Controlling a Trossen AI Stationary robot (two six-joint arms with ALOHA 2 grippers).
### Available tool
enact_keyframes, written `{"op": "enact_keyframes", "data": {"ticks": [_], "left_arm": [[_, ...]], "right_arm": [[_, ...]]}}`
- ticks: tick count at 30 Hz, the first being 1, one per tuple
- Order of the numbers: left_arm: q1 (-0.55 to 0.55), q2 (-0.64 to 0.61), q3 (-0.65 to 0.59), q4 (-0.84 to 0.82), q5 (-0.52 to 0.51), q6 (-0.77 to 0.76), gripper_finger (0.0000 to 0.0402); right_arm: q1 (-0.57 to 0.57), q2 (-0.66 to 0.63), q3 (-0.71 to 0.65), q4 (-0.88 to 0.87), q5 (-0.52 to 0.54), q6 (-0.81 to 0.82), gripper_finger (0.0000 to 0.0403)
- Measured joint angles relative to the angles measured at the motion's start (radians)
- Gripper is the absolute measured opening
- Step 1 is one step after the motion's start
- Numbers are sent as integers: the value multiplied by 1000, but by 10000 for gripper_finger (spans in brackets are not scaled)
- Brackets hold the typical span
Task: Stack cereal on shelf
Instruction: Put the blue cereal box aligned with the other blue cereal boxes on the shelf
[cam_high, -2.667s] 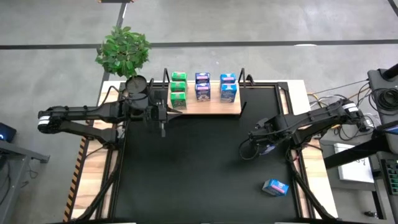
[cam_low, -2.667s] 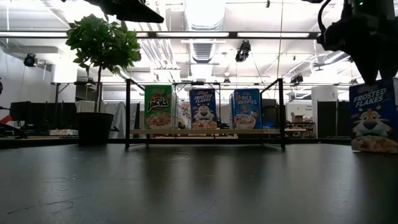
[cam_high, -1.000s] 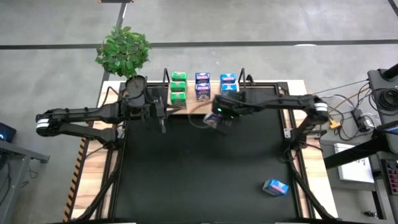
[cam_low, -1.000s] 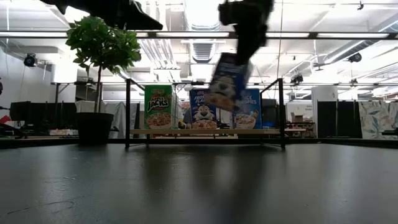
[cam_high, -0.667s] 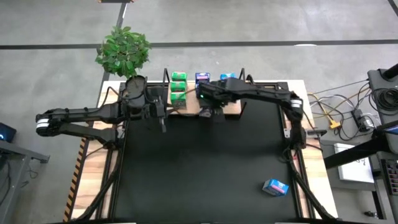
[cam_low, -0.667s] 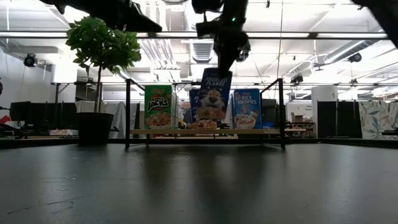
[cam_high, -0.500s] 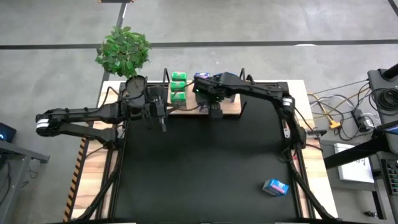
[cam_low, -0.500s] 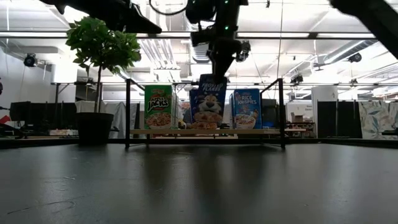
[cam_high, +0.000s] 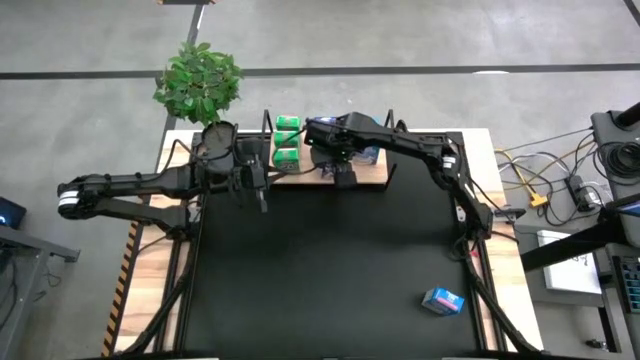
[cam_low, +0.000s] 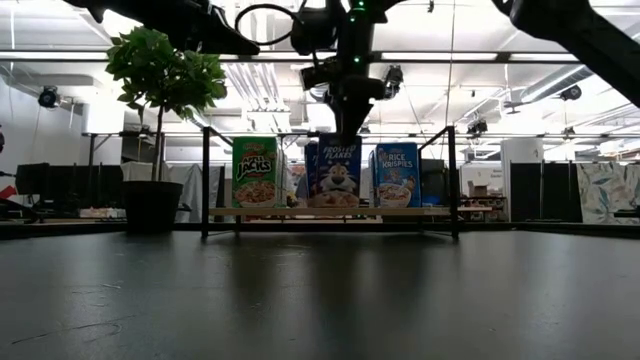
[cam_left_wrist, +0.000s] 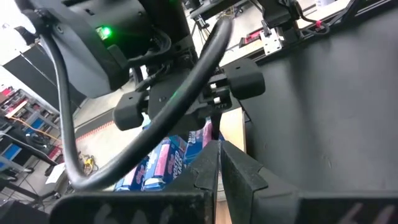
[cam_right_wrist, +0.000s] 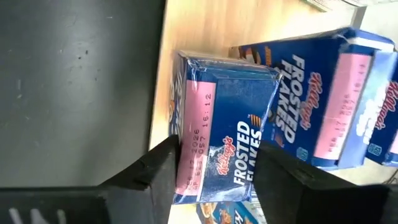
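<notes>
My right gripper (cam_high: 335, 150) is opening around a blue Frosted Flakes carton (cam_low: 338, 175) over the light wooden shelf board (cam_high: 372, 176), between the green carton (cam_low: 255, 172) and the blue Rice Krispies carton (cam_low: 397, 174). More cartons stand on the board behind these, green (cam_high: 287, 128) and blue (cam_high: 367, 128). One blue carton (cam_high: 442, 299) lies on the black mat at the near right. My left gripper (cam_high: 259, 188) is shut and empty, just left of the shelf's near edge. My right gripper has the carton's upper end (cam_right_wrist: 224, 134) between its two fingers (cam_right_wrist: 157, 169), one on each of two opposite faces. The fingers come from above, pointing down. The carton hangs upright with its bottom at the board's level; whether it rests there I cannot tell.
A potted plant (cam_high: 198, 78) stands at the far left corner, next to my left arm. Thin black uprights (cam_low: 205, 180) stand at the shelf's ends. The black mat (cam_high: 320, 270) spreads in front of the shelf.
My right gripper has carried the carton from above the mat to the left and somewhat toward the table's far edge, to over the shelf. The carton, tilted a second ago, now hangs upright in line with the front row.
</notes>
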Motion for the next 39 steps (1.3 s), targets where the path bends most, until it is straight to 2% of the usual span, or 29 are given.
{"op": "enact_keyframes", "data": {"ticks": [11, 23, 31, 39], "left_arm": [[0, 0, 0, 0, 0, 1, 2], [0, 0, 0, 0, 0, 1, 2], [0, 0, 0, -8, 0, 5, 2], [0, 0, 0, -12, 0, 13, 2]], "right_arm": [[-20, 1, 0, 24, 3, 2, 228], [-17, -3, 85, -40, 3, 16, 235], [-21, -48, 82, -124, 4, 63, 200], [-62, -56, 57, -143, 5, 97, 90]]}}
